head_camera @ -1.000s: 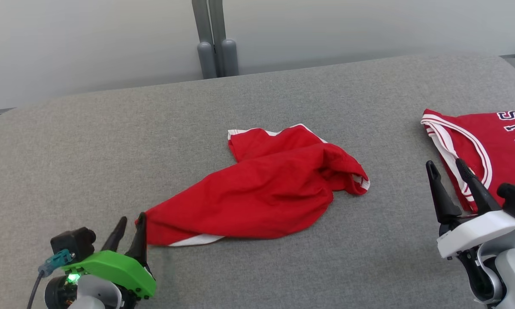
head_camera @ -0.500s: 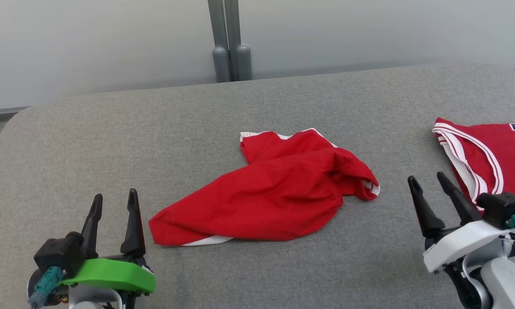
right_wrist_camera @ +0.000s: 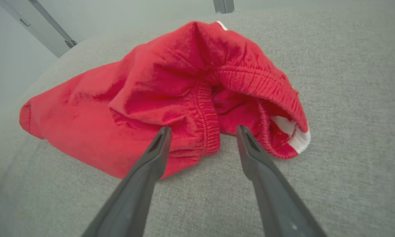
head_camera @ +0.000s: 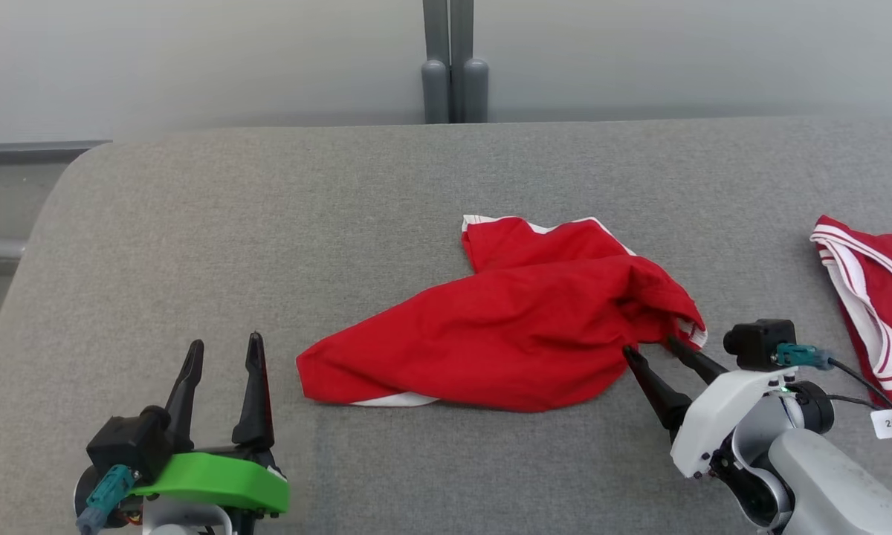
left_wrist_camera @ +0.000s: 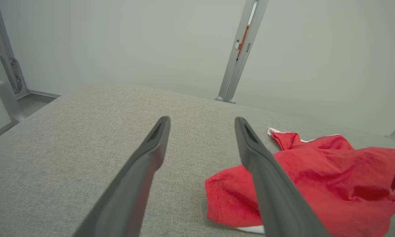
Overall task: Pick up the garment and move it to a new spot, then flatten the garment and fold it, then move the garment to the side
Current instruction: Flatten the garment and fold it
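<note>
The red shorts [head_camera: 513,334] lie in a crumpled heap near the middle of the grey cushion [head_camera: 327,193], not yet spread flat. The right gripper [head_camera: 648,345] is at the shorts' right end, its fingers spread wide and holding nothing. In the right wrist view its tips reach the gathered waistband [right_wrist_camera: 207,112], but whether they touch the cloth cannot be told. The left gripper [head_camera: 225,342] is just beside the shorts' left corner, also wide open and empty, clear of the cloth.

The step in hand looks like flattening, starting with a grip on the waistband. To do it well, the right fingers should straddle the thick elastic edge itself, not the loose folds behind it, and go low enough that the lower finger slides under the band before closing. The left gripper should then pinch the hem at the shorts' left corner, so the two can draw the cloth apart evenly. The pull should be gentle and low over the cushion, because the leg folded over the top of the shorts may otherwise drag along. The pull should also stop short of the jersey [head_camera: 873,297], which lies well to the right of the shorts.
</note>
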